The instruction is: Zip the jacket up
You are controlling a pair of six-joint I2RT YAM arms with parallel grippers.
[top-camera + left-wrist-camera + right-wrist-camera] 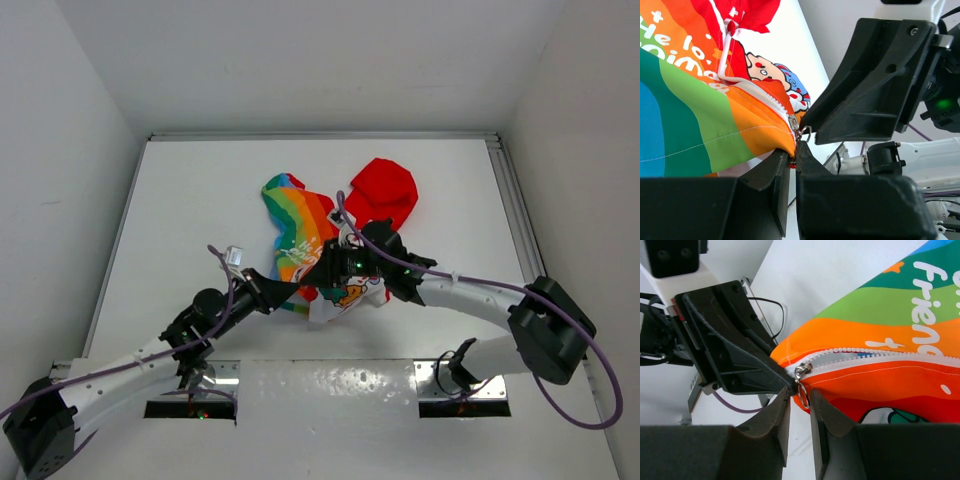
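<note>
We see the jacket (300, 235) lying crumpled near the middle of the white surface (180, 200). Its red hood (385, 192) points to the far side, its rainbow sleeve (290, 205) lies just left of the hood, and its white cartoon-printed front (345, 295) is nearest the arms.

At the jacket's orange bottom corner we find the metal zipper slider (801, 371), with white teeth (880, 356) running away from it along the rainbow panel. A small pull ring (803, 395) hangs below the slider.

The left fingers (785, 165) are pressed together on the orange hem right under the slider, lifting that corner off the surface.

The right fingers (782, 412) meet them tip to tip from the other side and stand a narrow gap apart. The pull ring hangs in the mouth of that gap. It seems to hang loose there, though we cannot be sure whether either pad touches it.
</note>
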